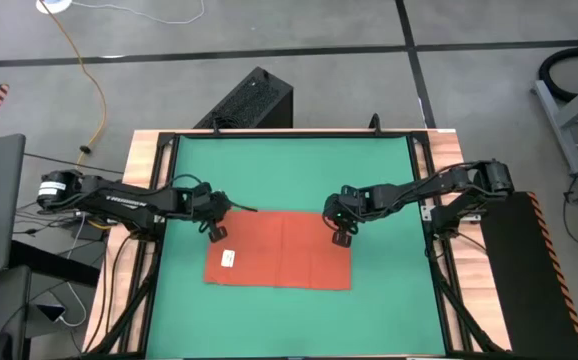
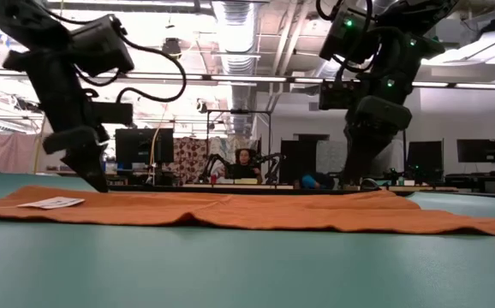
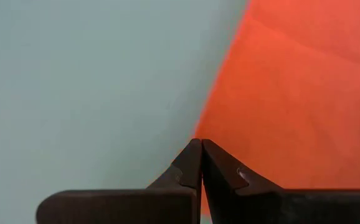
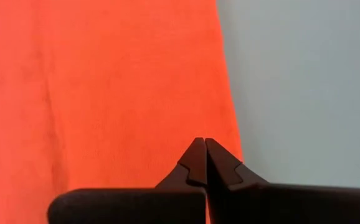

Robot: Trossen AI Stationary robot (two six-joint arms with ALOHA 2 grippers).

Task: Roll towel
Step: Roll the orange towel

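Note:
The orange-red towel point(image 1: 279, 250) lies spread flat on the green mat point(image 1: 289, 170), its small white tag point(image 1: 229, 259) near the left end. My left gripper point(image 1: 217, 234) is shut, its tips down at the towel's left edge toward the far corner. My right gripper point(image 1: 344, 237) is shut too, just inside the towel's right edge, toward the far corner. In the low view the towel point(image 2: 230, 210) is a low band, with the left gripper point(image 2: 96, 184) at its left end and the right gripper point(image 2: 359, 181) behind a slight rise in the cloth. My left gripper comes down slanting from the table's left, and its shut tips point(image 3: 200, 144) meet right at the towel's left edge point(image 3: 214, 130). Whether any cloth is caught between them I cannot tell. The towel lies flat on the mat there. My right gripper slants down from the table's right, its shut tips point(image 4: 202, 142) over the cloth just inside the right edge point(image 4: 220, 134). Whether it pinches cloth or only rests on it I cannot tell. The towel lies flat there.
Bare green mat surrounds the towel on all sides, widest toward the far edge. A dark frame point(image 1: 169, 140) borders the mat. A black box point(image 1: 254, 100) stands beyond the table's far edge. In the low view a person point(image 2: 246, 162) sits in the room behind.

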